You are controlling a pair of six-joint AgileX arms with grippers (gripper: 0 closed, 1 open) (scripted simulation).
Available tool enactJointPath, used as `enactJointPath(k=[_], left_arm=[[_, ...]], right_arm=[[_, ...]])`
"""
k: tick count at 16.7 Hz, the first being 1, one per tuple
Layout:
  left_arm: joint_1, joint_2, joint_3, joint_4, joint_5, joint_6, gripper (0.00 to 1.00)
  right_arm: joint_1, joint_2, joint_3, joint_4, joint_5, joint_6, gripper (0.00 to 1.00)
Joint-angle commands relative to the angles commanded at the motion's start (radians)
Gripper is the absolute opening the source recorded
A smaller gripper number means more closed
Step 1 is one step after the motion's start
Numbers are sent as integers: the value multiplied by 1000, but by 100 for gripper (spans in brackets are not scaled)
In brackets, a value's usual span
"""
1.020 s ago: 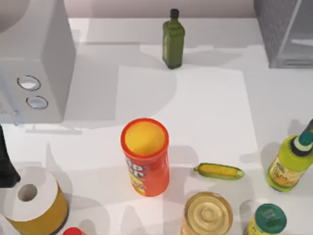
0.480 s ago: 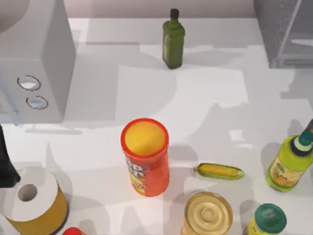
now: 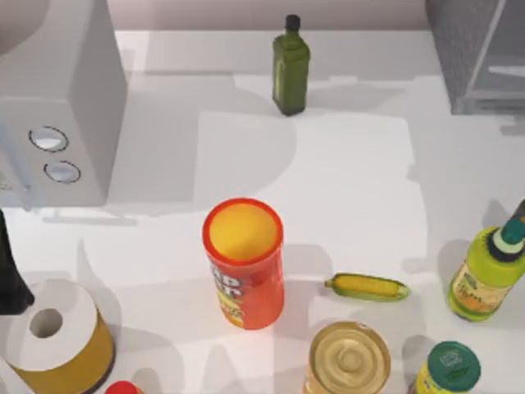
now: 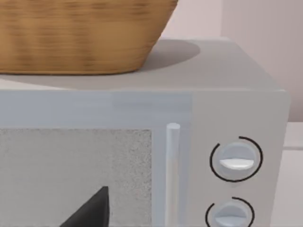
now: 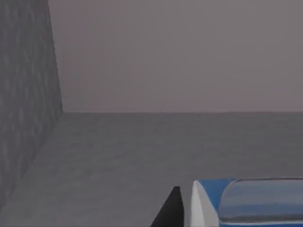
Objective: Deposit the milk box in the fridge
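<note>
The milk box [image 5: 248, 203] shows its blue top close up in the right wrist view, inside the grey fridge [image 5: 142, 151]. The fridge's speckled wall [image 5: 26, 94] stands beside it and the plain back wall lies ahead. My right gripper [image 5: 236, 221] is shut on the milk box, with one black fingertip [image 5: 174, 210] against its white side. From above, the fridge [image 3: 472, 57] stands at the table's far right corner. My left arm [image 3: 10, 275] is parked at the left edge, facing the whitish box with two dials [image 4: 232, 161].
The dial box [image 3: 57, 98] carries a wicker basket [image 4: 80, 33]. A green bottle [image 3: 290, 66] stands at the back. In front are a red can [image 3: 244, 263], a corn cob [image 3: 367, 286], a yellow-green bottle [image 3: 484, 279], a jar [image 3: 349, 359] and a tape roll [image 3: 53, 336].
An arm's shadow crossed the table's right half and has shifted up toward the fridge. Nothing standing on the table has moved.
</note>
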State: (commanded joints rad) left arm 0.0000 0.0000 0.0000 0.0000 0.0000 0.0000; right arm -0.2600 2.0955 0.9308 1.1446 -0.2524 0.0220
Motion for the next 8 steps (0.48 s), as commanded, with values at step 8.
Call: enactJointPath(k=[8], left_arm=[[0, 0, 0, 0, 0, 0, 100]], right_arm=[[-14, 77, 41, 52, -3, -5, 0]])
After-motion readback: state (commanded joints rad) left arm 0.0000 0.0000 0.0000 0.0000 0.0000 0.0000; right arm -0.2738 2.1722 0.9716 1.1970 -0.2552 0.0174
